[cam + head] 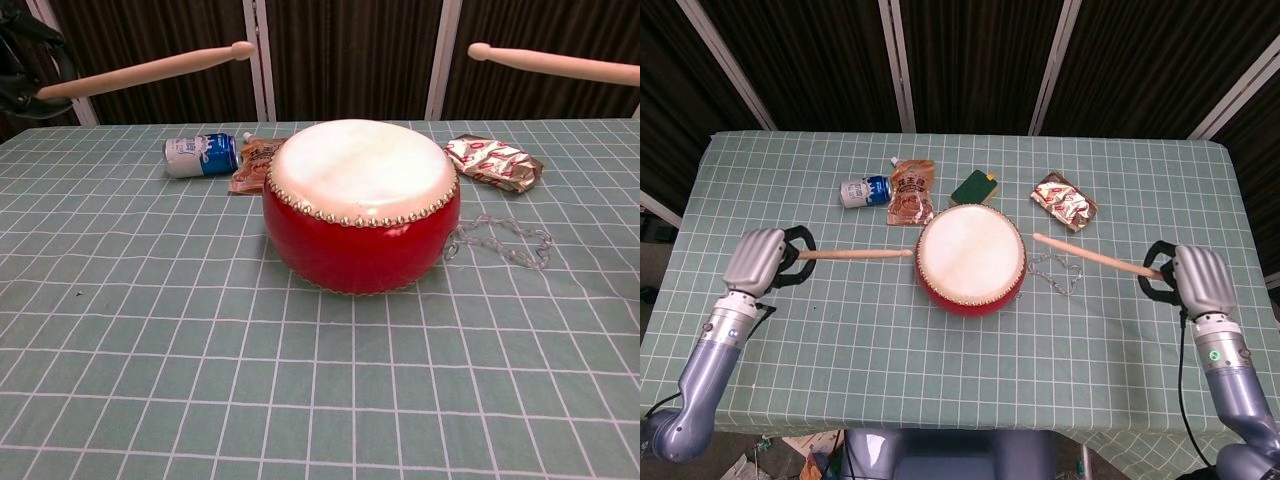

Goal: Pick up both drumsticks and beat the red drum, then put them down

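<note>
Head view: the red drum [971, 258] sits mid-worktop [840, 340]. Your left hand [758, 259] grips one drumstick [855, 254], your right hand [1196, 278] the other drumstick [1095, 259], tips poised beside the rim. Bring both down squarely on the skin.

Green checked table [970, 380], dark slatted wall [970, 60]

Two drumsticks [855, 254] [1095, 260], one drum [970, 258]
</note>
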`<state>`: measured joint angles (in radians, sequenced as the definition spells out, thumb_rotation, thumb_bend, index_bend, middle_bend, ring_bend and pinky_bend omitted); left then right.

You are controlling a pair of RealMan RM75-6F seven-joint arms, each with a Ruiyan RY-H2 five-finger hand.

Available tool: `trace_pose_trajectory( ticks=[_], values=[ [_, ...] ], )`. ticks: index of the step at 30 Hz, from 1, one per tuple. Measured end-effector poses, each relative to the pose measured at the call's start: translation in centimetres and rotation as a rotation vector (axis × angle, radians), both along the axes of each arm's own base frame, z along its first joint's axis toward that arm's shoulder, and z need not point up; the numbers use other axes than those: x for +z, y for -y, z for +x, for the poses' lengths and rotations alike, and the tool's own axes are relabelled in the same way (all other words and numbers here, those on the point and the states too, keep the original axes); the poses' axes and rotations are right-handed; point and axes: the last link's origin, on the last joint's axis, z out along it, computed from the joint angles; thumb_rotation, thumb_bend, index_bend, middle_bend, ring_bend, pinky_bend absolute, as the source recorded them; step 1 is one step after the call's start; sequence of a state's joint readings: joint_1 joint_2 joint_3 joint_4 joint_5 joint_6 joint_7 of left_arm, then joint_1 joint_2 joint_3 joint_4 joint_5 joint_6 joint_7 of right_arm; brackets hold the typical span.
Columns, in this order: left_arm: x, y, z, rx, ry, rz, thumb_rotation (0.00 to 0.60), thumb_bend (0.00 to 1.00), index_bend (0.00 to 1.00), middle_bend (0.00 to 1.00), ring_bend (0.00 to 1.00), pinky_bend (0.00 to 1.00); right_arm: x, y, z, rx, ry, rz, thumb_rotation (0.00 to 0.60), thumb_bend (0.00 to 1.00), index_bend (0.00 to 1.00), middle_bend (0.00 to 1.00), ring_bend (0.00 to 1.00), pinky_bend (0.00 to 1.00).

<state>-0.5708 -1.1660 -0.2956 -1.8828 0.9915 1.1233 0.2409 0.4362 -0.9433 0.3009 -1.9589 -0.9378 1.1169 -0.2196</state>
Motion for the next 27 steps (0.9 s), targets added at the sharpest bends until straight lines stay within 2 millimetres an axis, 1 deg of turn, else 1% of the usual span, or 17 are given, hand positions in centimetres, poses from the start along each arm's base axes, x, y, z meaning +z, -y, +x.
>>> trace_pose_trajectory(
  ticks=[6,10,17,22,27],
  values=[
    [-0.2,-1.4,0.6,0.014,0.051,0.011,0.6,0.54,0.78,1.0,1.0,1.0,-1.9,1.1,2.2,0.02,-0.03,0.051,0.6,0.61,0.97,1.0,1.0,1.0],
    [-0.1,-2.0,1.0,0.017,0.086,0.013,0.6,0.54,0.78,1.0,1.0,1.0,-3.7,2.0,3.7,0.032,-0.044,0.092,0.6,0.61,0.97,1.0,1.0,1.0],
    [1.1,-2.5,1.3,0.016,0.125,0.025,0.6,0.54,0.78,1.0,1.0,1.0,-6.0,3.4,5.9,0.045,-0.095,0.136,0.6,0.61,0.97,1.0,1.0,1.0],
    [2.0,-2.7,1.3,0.023,0.148,0.024,0.6,0.54,0.78,1.0,1.0,1.0,-6.6,4.2,7.3,0.04,-0.117,0.13,0.6,0.61,0.97,1.0,1.0,1.0],
    [2.6,-2.8,1.2,0.03,0.158,0.019,0.6,0.54,0.78,1.0,1.0,1.0,-5.8,4.7,8.9,0.049,-0.059,0.096,0.6,0.61,0.97,1.0,1.0,1.0]
  ],
)
